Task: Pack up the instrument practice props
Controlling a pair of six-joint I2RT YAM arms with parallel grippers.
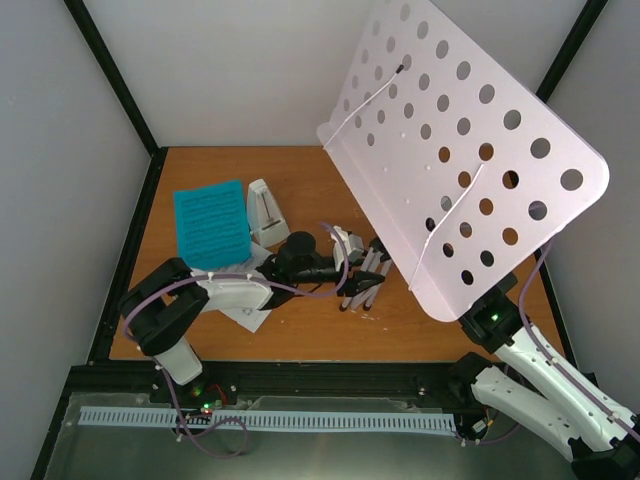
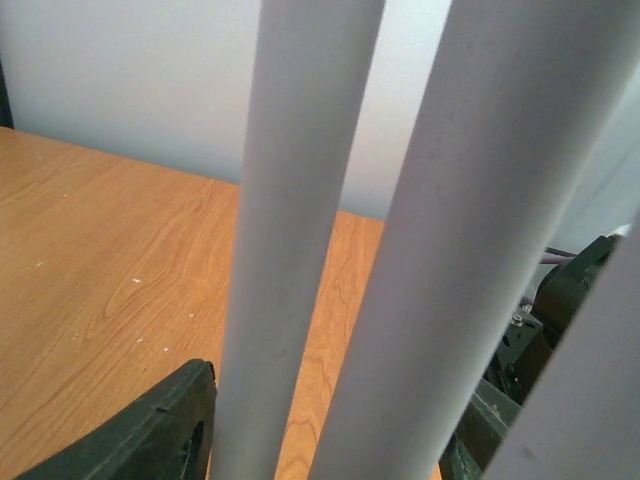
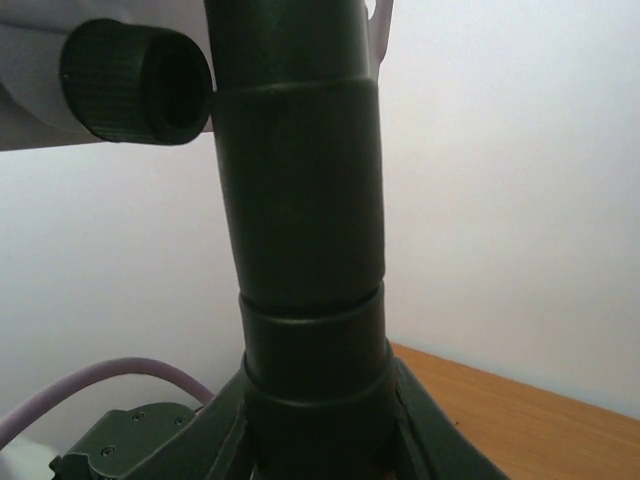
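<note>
The lilac music stand's perforated tray [image 1: 450,150] leans over the right half of the table. My right gripper [image 1: 490,318] is under it, shut on the stand's black column [image 3: 300,200], with a finger pressed to each side. My left gripper [image 1: 362,272] reaches across to the stand's lilac legs [image 2: 300,200]. Two of these tubes run between its open jaws, one dark finger [image 2: 150,435] to their left and the other behind the right tube. A bright-blue sheet-music page [image 1: 210,222] lies at the left, the white metronome [image 1: 265,212] beside it, and a white page [image 1: 245,305] under my left arm.
A black clamp knob [image 3: 135,80] sticks out of the column just above my right gripper. Black frame rails [image 1: 125,260] border the wooden table [image 1: 300,330], with white walls close behind and to both sides. A white slotted strip [image 1: 270,420] runs along the near edge.
</note>
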